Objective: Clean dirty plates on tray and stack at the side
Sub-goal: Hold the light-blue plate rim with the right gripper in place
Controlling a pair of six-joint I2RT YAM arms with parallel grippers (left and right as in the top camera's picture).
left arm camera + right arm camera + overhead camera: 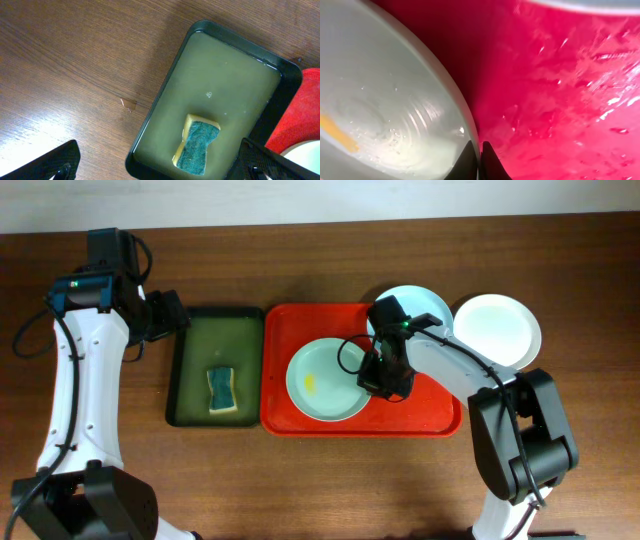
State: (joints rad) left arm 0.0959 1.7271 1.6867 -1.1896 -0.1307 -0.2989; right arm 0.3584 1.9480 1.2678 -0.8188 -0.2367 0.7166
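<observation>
One smeared plate lies with its rim inside the right hand.

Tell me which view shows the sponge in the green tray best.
Left wrist: the sponge lies close and large there, teal top and yellow side plain, in the murky liquid of the dark green tray. Overhead shows it whole but small. Right wrist shows none of it.
</observation>
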